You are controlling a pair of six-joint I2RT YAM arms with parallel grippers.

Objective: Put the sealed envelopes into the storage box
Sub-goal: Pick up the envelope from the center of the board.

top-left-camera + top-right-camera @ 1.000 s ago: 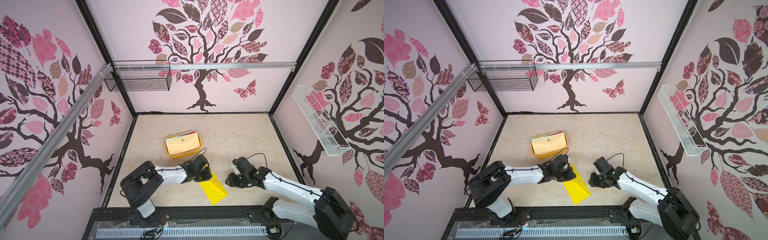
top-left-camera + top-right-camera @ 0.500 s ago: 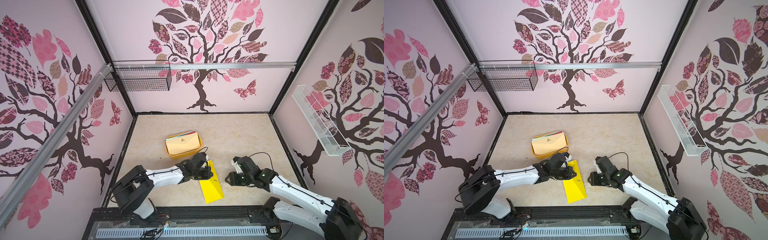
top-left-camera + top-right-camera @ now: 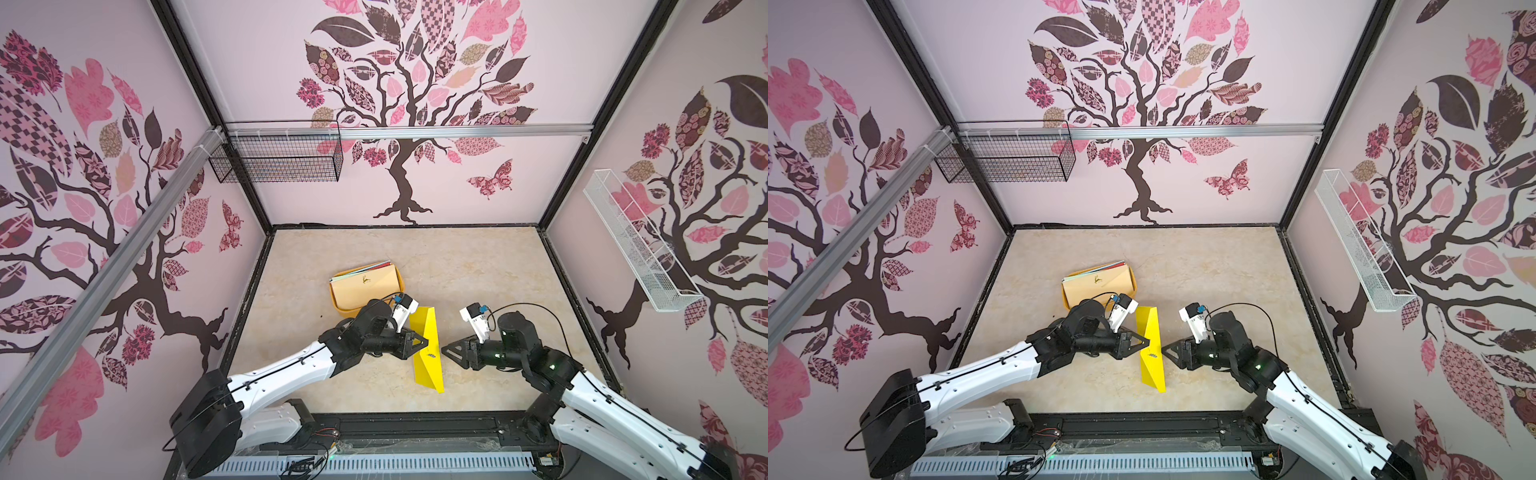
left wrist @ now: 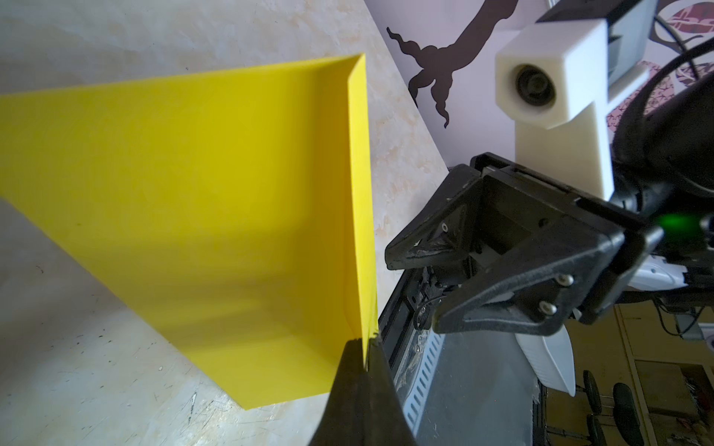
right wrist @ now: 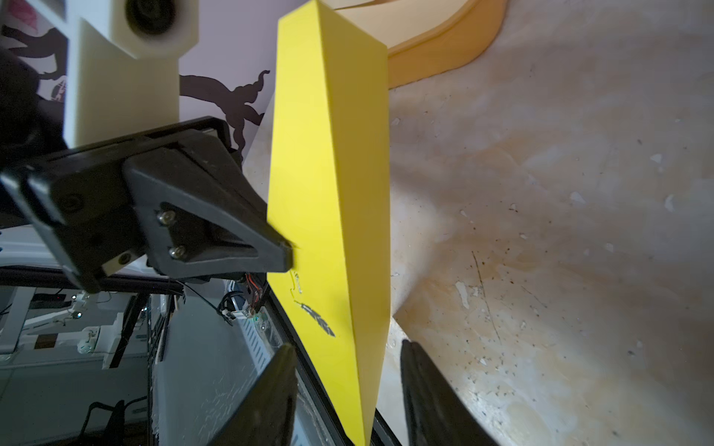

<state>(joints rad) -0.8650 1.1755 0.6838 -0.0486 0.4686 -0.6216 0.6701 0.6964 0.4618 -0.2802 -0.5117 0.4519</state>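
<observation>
A yellow envelope (image 3: 428,353) (image 3: 1152,353) is held up tilted above the table, just in front of the storage box (image 3: 344,308) (image 3: 1065,302). My left gripper (image 3: 424,344) (image 4: 365,343) is shut on the envelope's (image 4: 212,193) upper edge. My right gripper (image 3: 444,352) (image 5: 347,351) faces it from the other side, open, with its fingertips just short of the envelope. The orange-yellow box holds a stack of envelopes with a tan one (image 3: 365,286) on top.
A black wire basket (image 3: 282,158) hangs on the back wall at the left and a white wire basket (image 3: 636,245) on the right wall. The black frame rail (image 3: 415,419) runs along the table's front edge, close in front of the envelope.
The left gripper has lifted the yellow envelope off the table and tipped it steeper. The right gripper has moved in towards it and opened slightly, and now is just short of it.
</observation>
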